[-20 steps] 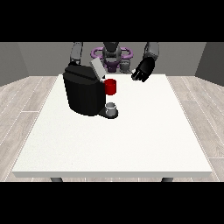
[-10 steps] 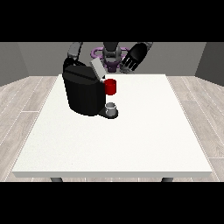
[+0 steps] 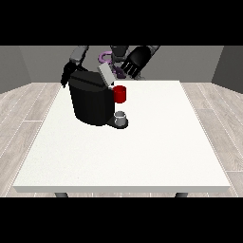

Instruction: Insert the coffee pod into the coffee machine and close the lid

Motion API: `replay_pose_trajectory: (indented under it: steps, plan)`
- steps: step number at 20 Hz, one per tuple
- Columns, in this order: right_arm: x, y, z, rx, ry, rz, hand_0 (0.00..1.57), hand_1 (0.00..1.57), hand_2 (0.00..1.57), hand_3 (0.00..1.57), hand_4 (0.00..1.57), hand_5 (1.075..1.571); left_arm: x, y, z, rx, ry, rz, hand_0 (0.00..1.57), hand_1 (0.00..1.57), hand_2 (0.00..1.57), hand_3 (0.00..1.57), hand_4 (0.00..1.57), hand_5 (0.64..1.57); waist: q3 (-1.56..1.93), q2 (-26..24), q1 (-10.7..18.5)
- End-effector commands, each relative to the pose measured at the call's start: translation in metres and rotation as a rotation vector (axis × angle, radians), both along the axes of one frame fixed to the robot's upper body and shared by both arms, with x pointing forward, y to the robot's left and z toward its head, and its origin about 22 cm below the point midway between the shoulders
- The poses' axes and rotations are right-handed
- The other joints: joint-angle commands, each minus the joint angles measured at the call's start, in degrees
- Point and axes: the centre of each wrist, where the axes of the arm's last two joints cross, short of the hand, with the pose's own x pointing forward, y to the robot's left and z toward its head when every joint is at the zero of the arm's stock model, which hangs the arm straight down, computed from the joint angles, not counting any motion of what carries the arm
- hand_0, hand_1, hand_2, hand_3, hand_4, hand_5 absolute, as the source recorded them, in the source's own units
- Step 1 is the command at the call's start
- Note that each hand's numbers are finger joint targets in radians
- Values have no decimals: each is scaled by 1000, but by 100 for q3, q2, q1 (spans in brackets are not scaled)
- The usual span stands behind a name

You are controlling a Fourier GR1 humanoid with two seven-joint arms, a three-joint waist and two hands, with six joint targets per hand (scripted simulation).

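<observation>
hand at view's left [image 3: 65, 77] mostly in view, by coffee machine's top left edge.

The coffee machine [image 3: 92, 102] was a black, rounded block standing upright on the white table [image 3: 142, 142], below and to the view's left of the hand at the view's right [image 3: 134, 61], apart from it. Its grey lid [image 3: 106, 74] stood raised and tilted, just below and beside that hand's fingers; whether they touched could not be told. A red thing at the machine [image 3: 120, 94] sat at its front. A small grey thing [image 3: 121, 116] rested on the machine's base, well below the hand.
</observation>
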Motion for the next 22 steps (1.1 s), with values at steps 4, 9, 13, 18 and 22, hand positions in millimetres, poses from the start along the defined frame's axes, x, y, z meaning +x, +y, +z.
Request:
replay_pose_trajectory:
  steps: [4, 9, 13, 18, 22]
  plan:
    - [2, 11, 16, 8, -70, 0, 0, 0, 0, 0, 186, 1571, 2, 10, 29, 3, -68, 28, 1239, 1239, 1290, 1248, 479, 1571, 0, 468, -235]
    - [17, -5, 33, -11, -88, -38, 0, 0, 0, 0, 60, 1571, 3, 2, 32, 7, -88, -18, 1195, 1195, 1286, 1247, 487, 1571, -1, 715, -75]
    - [17, 0, 40, -4, -89, -3, 0, 0, 0, 0, 0, 1571, 5, 4, 46, 18, -76, 18, 1175, 1175, 1242, 1216, 464, 1571, -1, 704, -300]
    - [9, -1, 27, -13, -55, -25, 0, 0, 0, 0, 186, 1571, 6, 8, 34, 5, -30, 0, 1239, 1239, 1286, 1222, 429, 1571, -1, 625, -225]
    - [16, -26, 21, -4, -76, -44, 0, 0, 0, 0, 33, 1571, 6, -10, 55, 4, -48, -21, 1200, 1200, 1245, 1209, 439, 1571, 3, 737, -173]
